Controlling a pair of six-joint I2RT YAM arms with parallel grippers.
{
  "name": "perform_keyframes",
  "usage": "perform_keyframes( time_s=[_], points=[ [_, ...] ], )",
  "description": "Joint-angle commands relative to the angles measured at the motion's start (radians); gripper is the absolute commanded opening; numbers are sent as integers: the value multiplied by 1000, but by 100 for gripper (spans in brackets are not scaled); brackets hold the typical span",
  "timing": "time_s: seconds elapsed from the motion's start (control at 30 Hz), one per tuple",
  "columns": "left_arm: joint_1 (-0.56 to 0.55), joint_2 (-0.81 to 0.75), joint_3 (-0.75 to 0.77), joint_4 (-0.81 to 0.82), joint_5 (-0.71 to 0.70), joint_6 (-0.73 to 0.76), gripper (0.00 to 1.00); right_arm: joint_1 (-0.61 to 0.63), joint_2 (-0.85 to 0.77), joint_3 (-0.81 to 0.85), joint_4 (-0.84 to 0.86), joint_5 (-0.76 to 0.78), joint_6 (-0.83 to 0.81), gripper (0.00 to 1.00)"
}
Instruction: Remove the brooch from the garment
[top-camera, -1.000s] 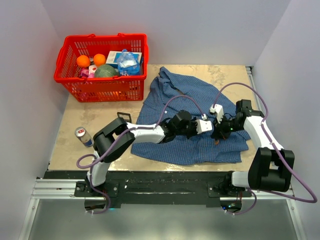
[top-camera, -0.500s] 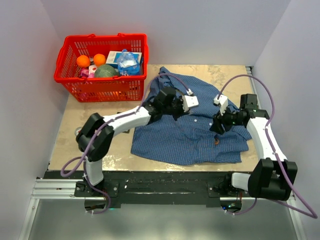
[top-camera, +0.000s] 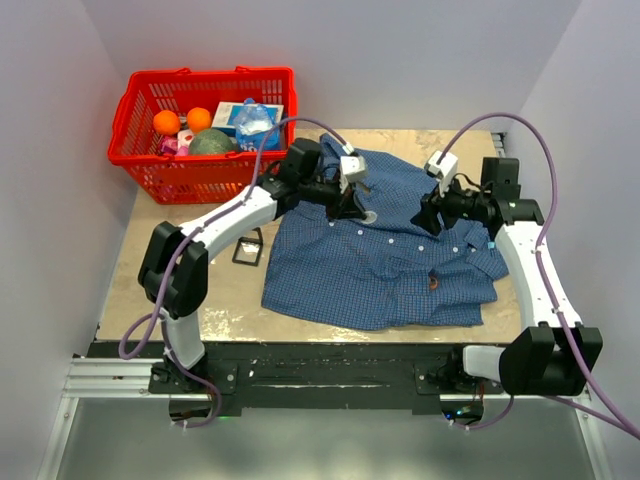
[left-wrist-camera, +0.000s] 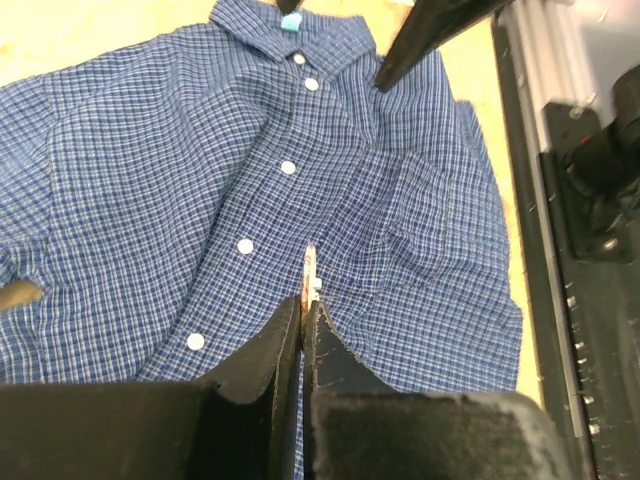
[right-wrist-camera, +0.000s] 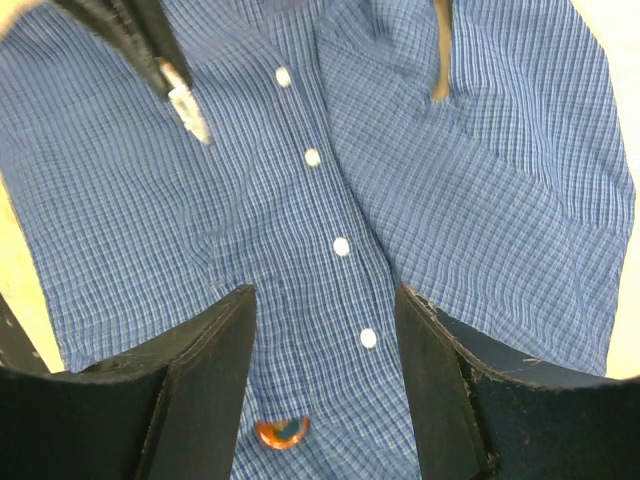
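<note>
The garment (top-camera: 380, 255), a blue checked shirt, lies spread across the table and fills both wrist views (left-wrist-camera: 200, 180) (right-wrist-camera: 420, 200). The brooch (top-camera: 432, 283) is a small reddish-orange dot on the shirt's front right part, seen also in the right wrist view (right-wrist-camera: 281, 432) below the button row. My left gripper (top-camera: 356, 210) (left-wrist-camera: 304, 305) hangs over the shirt's upper middle, shut on a thin pale sliver (left-wrist-camera: 311, 275). That sliver also shows at the left gripper's tip in the right wrist view (right-wrist-camera: 188, 105). My right gripper (top-camera: 425, 216) (right-wrist-camera: 325, 292) hovers open above the buttons, holding nothing.
A red basket (top-camera: 205, 170) with fruit and packets stands at the back left, close to the left arm. A small black frame-like object (top-camera: 248, 247) lies on the table left of the shirt. The walls close in on both sides.
Both arms rose and drew back from the shirt's front part. The left gripper swung to the back left, still shut. The right gripper opened and pulled away from the brooch.
</note>
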Motion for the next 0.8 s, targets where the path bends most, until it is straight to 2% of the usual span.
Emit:
perform_keyframes(
  time_s=[0.0,0.13,0.27,0.37,0.5,0.6,0.77],
  points=[
    [32,-41,8,115,160,-183,0,2,2,19,64,-126,58,61],
    [19,-59,-16,137,140,-185,0,20,5,22,75,-224,113,61],
    [24,-87,-34,137,161,-185,0,120,-15,-5,115,-223,149,63],
    [21,-103,-65,174,189,-223,0,143,-19,-10,148,-221,207,64],
    [12,-130,-82,166,178,-215,0,166,-4,16,87,-189,143,65],
    [-7,-149,-83,134,172,-176,0,183,8,26,92,-197,144,65],
    [-17,-147,-88,170,175,-209,0,211,15,42,84,-202,144,66]
  ],
)
